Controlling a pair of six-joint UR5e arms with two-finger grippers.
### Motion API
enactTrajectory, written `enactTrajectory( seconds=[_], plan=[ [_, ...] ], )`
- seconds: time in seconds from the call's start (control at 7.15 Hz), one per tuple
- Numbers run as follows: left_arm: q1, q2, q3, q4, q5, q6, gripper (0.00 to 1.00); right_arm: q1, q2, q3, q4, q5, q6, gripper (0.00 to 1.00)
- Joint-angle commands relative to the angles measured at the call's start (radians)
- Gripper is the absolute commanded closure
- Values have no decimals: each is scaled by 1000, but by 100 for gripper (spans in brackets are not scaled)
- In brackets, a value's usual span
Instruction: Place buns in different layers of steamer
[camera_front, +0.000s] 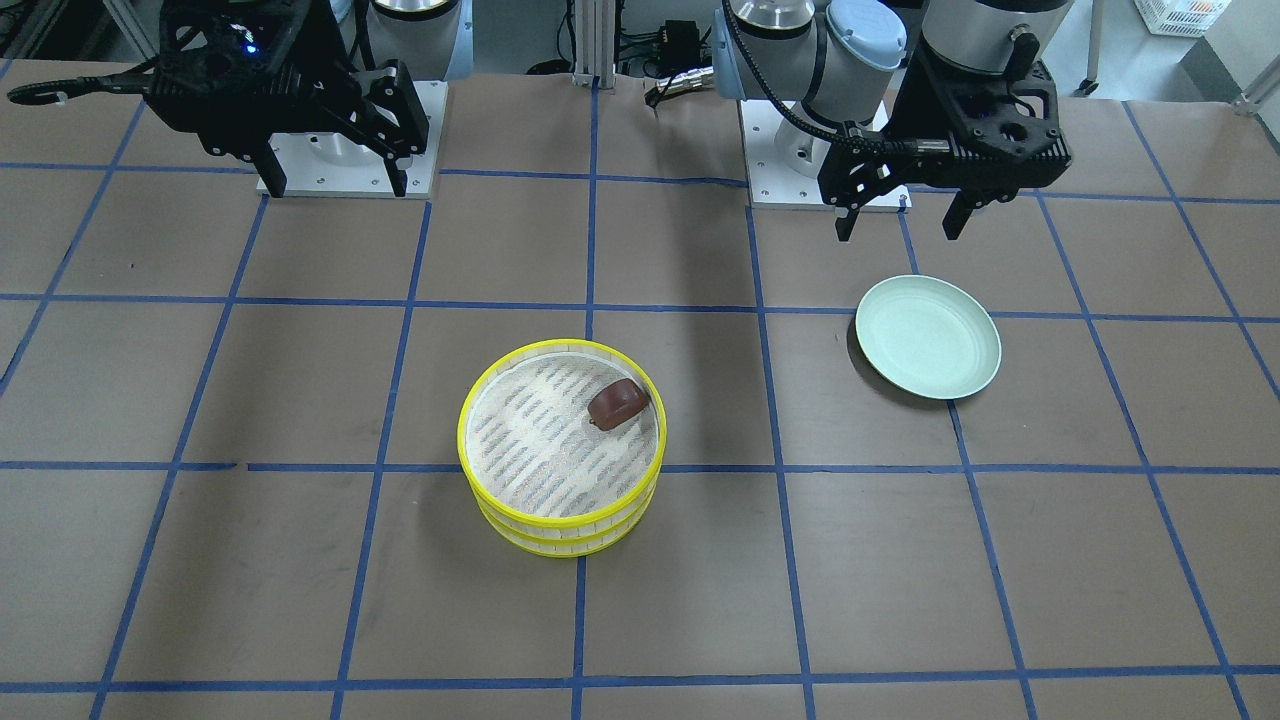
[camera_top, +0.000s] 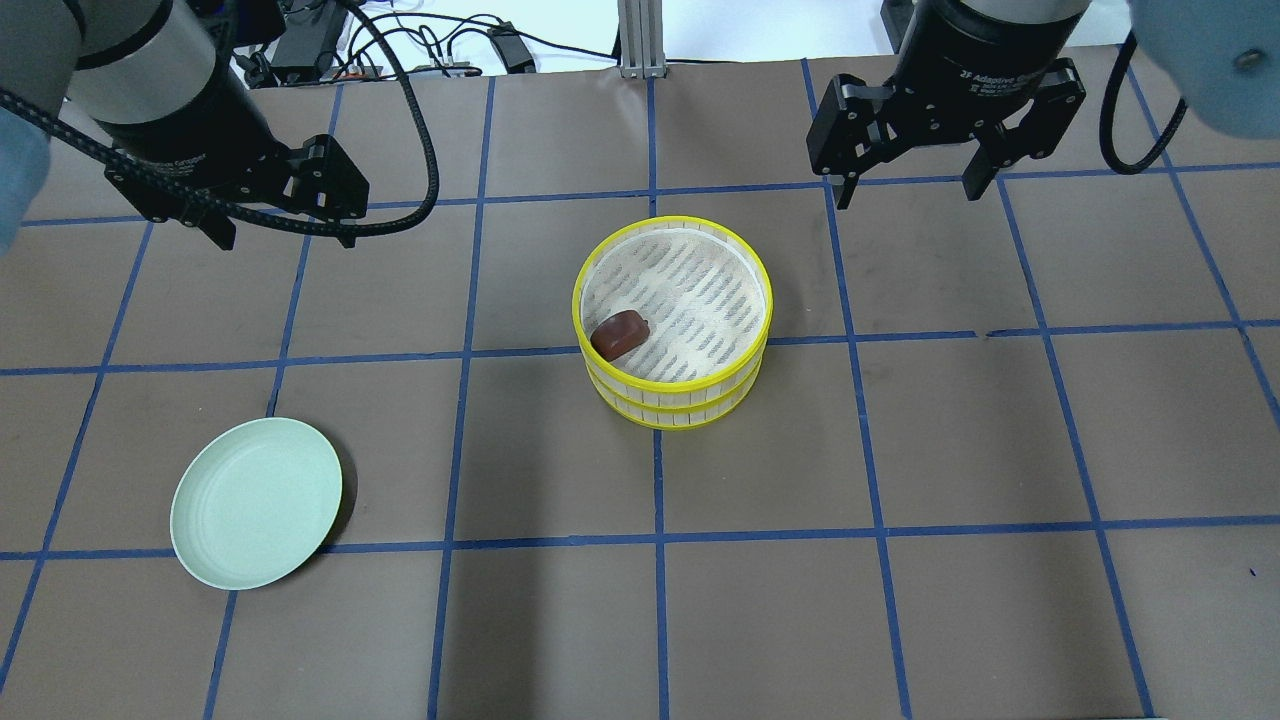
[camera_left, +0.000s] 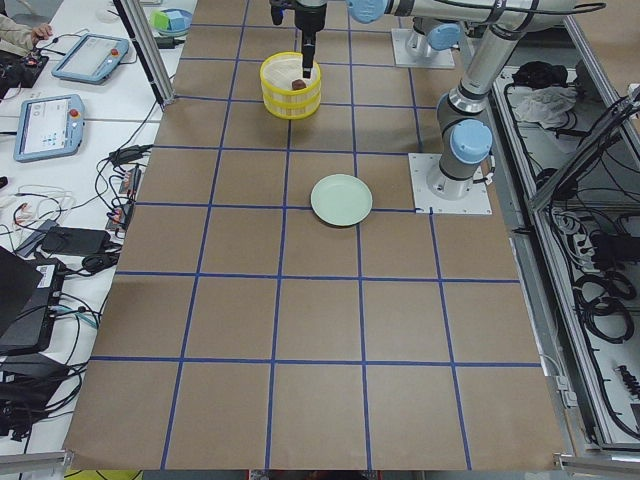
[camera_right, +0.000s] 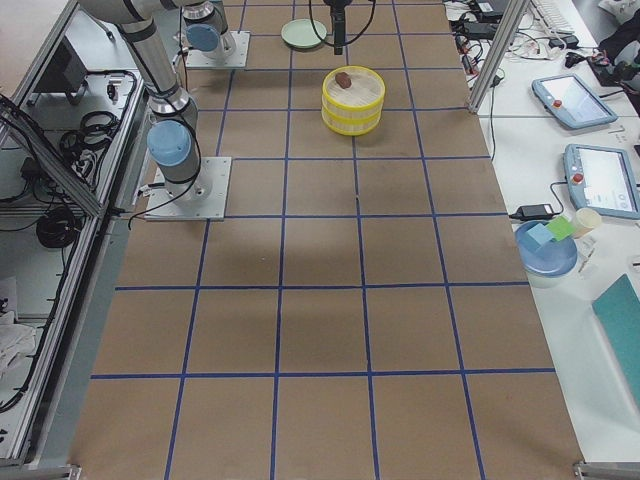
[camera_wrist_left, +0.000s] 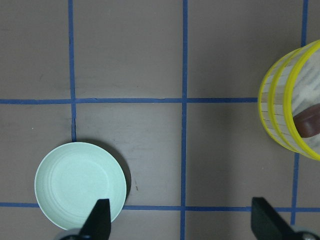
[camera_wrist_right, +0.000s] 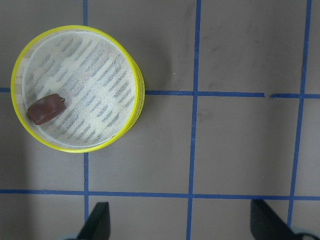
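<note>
Brown bun (camera_top: 619, 333) on top, grippers empty

The left gripper (camera_front: 898, 228) and the right gripper (camera_top: 908, 190) hung wide open, holding nothing. That bun lay at eight o'clock in the upper layer (camera_top: 670, 220), seen overhead; the white bun was not visible. Arms should, I judge, keep clear of the stack.

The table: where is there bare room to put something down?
The brown table is bare between the pale green round plate and the stacked yellow-rimmed steamer trays, and across the whole stretch on the trays' other side. The plate itself holds nothing. The only crowded spot: a dark reddish-brown bun near the top tray's rim.
</note>
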Motion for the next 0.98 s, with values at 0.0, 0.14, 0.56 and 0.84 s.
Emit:
enactTrajectory(
  seconds=[0.0, 0.14, 0.56, 0.84],
  plan=[
    [-3, -2, -5, -1, -21, -2, 0, 0, 0, 0, -1, 1, -1, 0],
    [-1, -2, -12, -1, -13, 3, 0, -2, 0, 0, 2, -1, -2, 0],
    [-1, -2, -17, -2, -9, 3, 0, 0, 0, 2, 1, 1, -1, 0],
    [-3, -2, -26, -2, -9, 3, 0, 2, -2, 0, 2, 1, -1, 0]
  ],
)
